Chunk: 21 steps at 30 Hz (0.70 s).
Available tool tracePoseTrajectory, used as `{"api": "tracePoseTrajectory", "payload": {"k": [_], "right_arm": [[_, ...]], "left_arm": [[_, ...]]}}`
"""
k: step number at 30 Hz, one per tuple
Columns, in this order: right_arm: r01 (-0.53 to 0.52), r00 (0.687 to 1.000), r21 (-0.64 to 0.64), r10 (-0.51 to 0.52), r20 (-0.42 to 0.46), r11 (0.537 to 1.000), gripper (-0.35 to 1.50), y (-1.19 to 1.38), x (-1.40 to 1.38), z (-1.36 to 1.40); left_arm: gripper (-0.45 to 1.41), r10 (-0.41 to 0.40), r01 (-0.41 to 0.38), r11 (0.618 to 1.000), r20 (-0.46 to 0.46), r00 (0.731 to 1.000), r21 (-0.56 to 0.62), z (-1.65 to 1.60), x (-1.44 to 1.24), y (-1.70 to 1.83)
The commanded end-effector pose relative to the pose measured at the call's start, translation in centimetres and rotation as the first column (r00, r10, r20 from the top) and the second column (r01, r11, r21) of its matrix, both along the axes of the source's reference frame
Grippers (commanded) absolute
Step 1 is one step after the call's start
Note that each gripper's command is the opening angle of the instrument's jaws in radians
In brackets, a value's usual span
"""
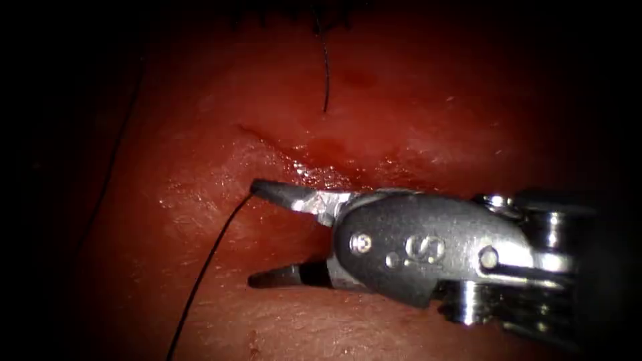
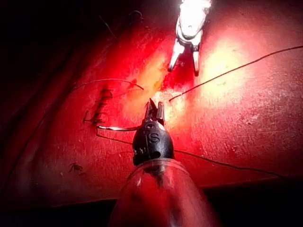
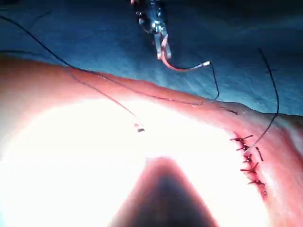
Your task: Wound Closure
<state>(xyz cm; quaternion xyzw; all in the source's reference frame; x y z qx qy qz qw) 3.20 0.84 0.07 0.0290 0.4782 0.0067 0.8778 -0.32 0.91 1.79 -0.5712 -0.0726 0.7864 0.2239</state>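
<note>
steel needle (image 2: 118,128) in left tool (image 2: 154,109)

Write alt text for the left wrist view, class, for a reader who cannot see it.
The left arm's tool holds the curved needle near one end, above the red tissue and not in it. Dark thread trails from it across the surface, beside a row of finished stitches. Farther along the cut, the right arm's tool hangs with jaws open, holding nothing.

Surgical training bench, stitched tissue (image 3: 94,142), thread (image 1: 207,267), blue drape (image 3: 236,47) beneath
</note>
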Motion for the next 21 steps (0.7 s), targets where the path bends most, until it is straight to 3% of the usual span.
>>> {"api": "tracePoseTrajectory", "payload": {"k": [1, 4, 14, 16, 17, 19, 21], "right_arm": [[0.009, 1.000, -0.003, -0.009, -0.001, 1.000, 1.20, -0.03, 0.06, 0.27], [0.020, 1.000, 0.000, -0.020, 0.015, 1.000, 1.20, -0.04, 0.12, 0.60], [0.025, 0.999, -0.003, -0.025, 0.020, 1.000, 1.08, -0.07, 0.36, 1.08], [0.023, 0.999, 0.008, -0.023, 0.027, 1.000, 0.79, -0.07, 0.39, 1.20], [0.023, 0.999, 0.008, -0.023, 0.027, 1.000, 0.79, -0.07, 0.39, 1.20], [0.024, 0.999, 0.037, -0.025, 0.027, 0.999, -0.35, -0.10, 0.32, 1.23], [0.022, 1.000, 0.053, -0.023, 0.022, 0.998, -0.35, -0.11, 0.25, 1.21]], "left_arm": [[-0.45, 0.002, -0.002, 1.000, 0.002, 1.000, 0.000, 0.06, -0.06, -0.01], [-0.45, 0.002, -0.002, 1.000, 0.002, 1.000, 0.000, 0.06, -0.06, -0.01], [-0.45, 0.002, -0.002, 1.000, 0.002, 1.000, 0.000, 0.06, -0.06, -0.01], [-0.45, 0.002, -0.002, 1.000, 0.002, 1.000, 0.000, 0.06, -0.06, -0.01], [-0.45, 0.002, -0.002, 1.000, 0.002, 1.000, 0.000, 0.06, -0.06, -0.01], [-0.45, 0.004, -0.004, 1.000, 0.000, 1.000, 0.001, 0.06, -0.06, -0.01], [-0.45, 0.004, -0.004, 1.000, 0.000, 1.000, 0.001, 0.06, -0.05, -0.01]]}}
